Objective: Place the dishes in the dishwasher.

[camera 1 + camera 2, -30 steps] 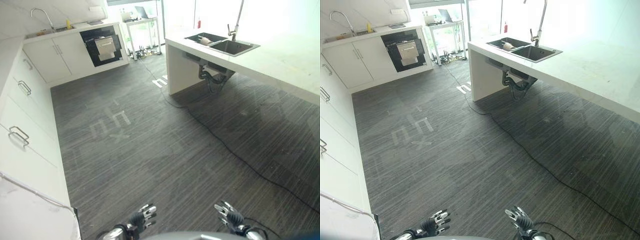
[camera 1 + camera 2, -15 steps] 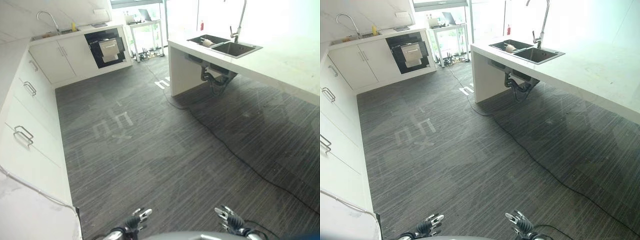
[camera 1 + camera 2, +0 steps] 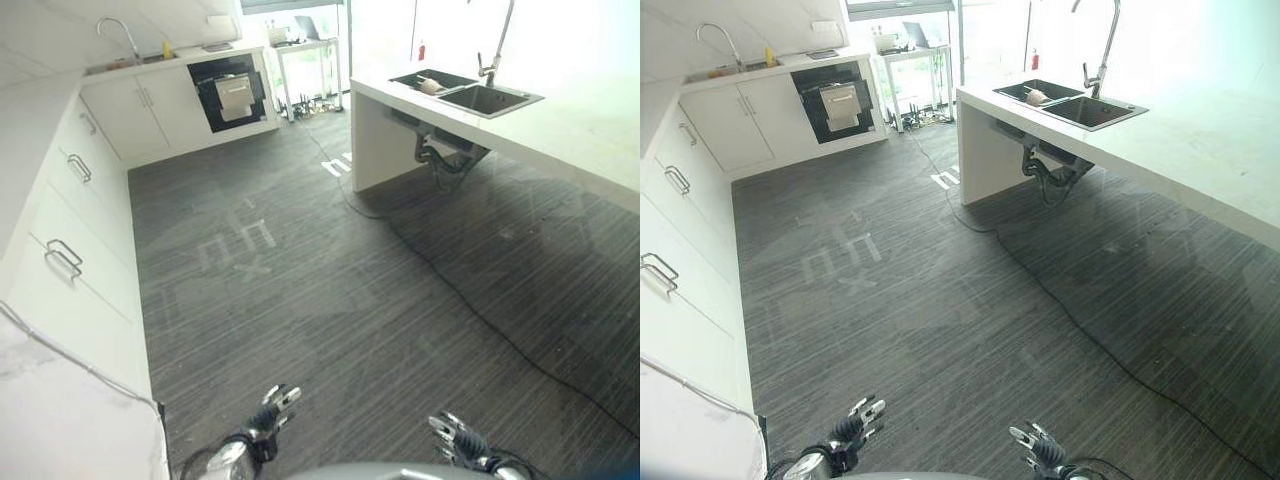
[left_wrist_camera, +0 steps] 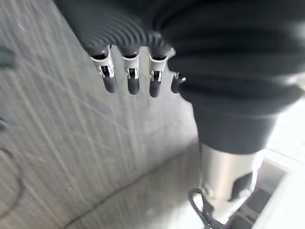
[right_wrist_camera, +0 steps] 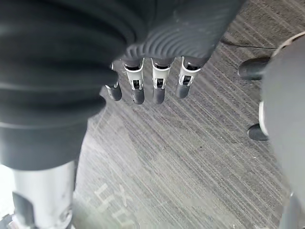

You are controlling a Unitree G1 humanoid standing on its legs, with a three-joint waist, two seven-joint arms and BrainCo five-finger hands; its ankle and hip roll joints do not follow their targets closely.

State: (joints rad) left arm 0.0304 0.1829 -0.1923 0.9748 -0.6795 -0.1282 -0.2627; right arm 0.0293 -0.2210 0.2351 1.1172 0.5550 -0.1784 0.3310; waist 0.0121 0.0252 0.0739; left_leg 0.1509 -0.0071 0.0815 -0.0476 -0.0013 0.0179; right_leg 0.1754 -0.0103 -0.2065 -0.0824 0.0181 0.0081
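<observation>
We face bare dark floor (image 3: 330, 300), dishwasher (image 3: 232, 92) open far off.
Left hand (image 3: 268, 415) and right hand (image 3: 455, 437) hang loose-fingered, empty; dishes (image 3: 1036, 96) in sink (image 3: 1070, 103).

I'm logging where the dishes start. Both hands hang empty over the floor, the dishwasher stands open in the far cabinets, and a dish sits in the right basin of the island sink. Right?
Not quite: the dish sits in the left basin of the island sink, as the right eye view shows. The rest holds: the left hand and right hand hang empty over the floor, and the dishwasher stands open.

Dark grey striped floor (image 3: 330, 300); white cabinets (image 3: 90, 210) at nine o'clock; white surface (image 3: 560, 120) at two o'clock; black dishwasher (image 3: 232, 92) at twelve o'clock.
</observation>
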